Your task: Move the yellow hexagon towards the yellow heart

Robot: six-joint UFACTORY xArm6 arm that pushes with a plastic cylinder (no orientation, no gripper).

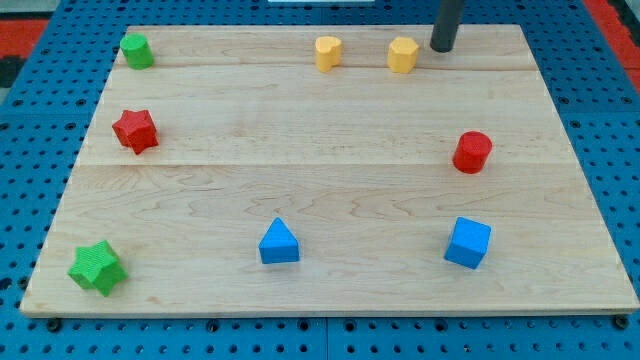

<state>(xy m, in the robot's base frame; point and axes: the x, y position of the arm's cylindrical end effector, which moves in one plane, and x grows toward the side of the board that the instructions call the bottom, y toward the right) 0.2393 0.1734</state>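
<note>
Eight small coloured blocks are sitting on the pale wooden board (330, 190), which is lying on a blue pegboard surface (30, 120). My tip (442, 48), the lower end of the dark rod, is resting just beside the yellow hexagon block (403, 55), at its 2 o'clock; I cannot tell whether they are touching, and the rod is carrying no jaws at all. At the hexagon's 9 o'clock, near but apart, the yellow heart block (328, 52) is standing. Toward the board's 10 o'clock the green cylinder (137, 50) and red star (135, 131) are sitting, the green star (97, 267) at 8 o'clock, the blue triangular block (278, 243) at 6, the blue cube (468, 243) at 5, the red cylinder (472, 152) at 3.
</note>
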